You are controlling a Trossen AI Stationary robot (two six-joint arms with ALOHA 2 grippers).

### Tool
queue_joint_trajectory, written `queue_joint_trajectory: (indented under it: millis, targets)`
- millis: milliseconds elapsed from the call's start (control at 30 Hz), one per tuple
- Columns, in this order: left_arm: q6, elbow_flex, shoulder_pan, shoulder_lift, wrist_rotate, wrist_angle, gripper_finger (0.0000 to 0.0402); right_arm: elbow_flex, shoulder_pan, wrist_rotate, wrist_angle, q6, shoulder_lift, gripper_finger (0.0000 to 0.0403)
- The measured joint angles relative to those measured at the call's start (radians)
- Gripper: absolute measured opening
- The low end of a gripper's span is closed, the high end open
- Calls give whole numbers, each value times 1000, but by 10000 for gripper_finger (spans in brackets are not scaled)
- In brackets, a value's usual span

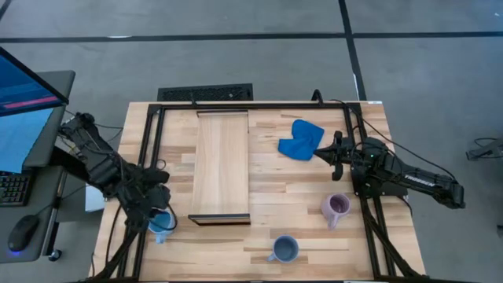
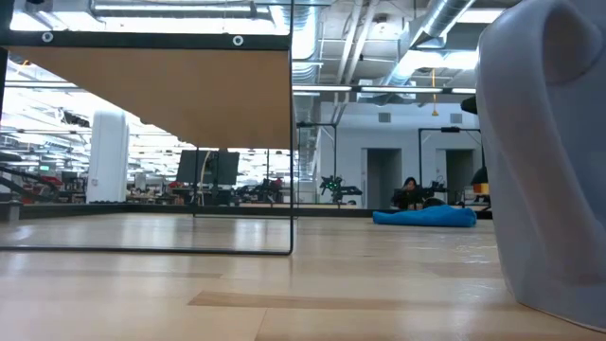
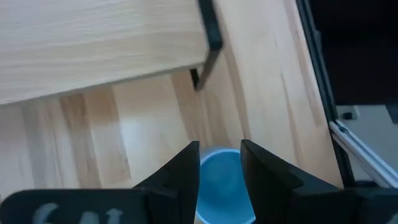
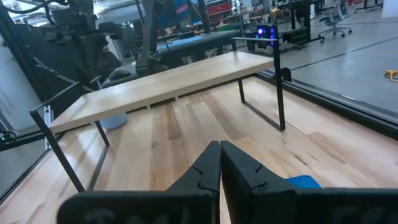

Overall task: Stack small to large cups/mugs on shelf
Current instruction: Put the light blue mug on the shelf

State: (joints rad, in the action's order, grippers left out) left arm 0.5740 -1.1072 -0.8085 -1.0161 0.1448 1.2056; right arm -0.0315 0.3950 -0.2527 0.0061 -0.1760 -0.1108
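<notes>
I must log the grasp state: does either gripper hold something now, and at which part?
Nothing is visibly gripped. The left gripper stands open over the light blue mug, fingers well above its rim, not closed. The right gripper is shut and empty, above the blue cloth.

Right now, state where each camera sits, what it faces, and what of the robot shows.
High: overhead, straight down; both arms, shelf, three mugs.
Low: tabletop height, facing the room; slate blue mug looms close, no arm.
Left wrist: above the sky blue mug; open left gripper.
Right wrist: faces the shelf; shut right gripper.
Shared: blue cloth in high, low.
</notes>
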Motion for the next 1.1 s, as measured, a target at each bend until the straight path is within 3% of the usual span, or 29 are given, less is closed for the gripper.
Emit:
queue_joint_trajectory:
  millis: [200, 733, 833, 967, 1100]
  targets:
    - [-16, 0, -62, 0, 35, -1, 107, 0, 0, 0, 0, 0, 0, 33]
    - [221, 31, -104, -6, 138, 52, 107, -1, -2, 0, 47, 0, 0, 33]
    - [265, 106, -104, -9, 104, 59, 107, -1, -2, 0, 47, 0, 0, 33]
    - [313, 157, -94, -30, -62, 65, 107, -1, -2, 0, 47, 0, 0, 33]
    - [321, 159, -94, -46, -51, 62, 107, -1, -2, 0, 47, 0, 0, 33]
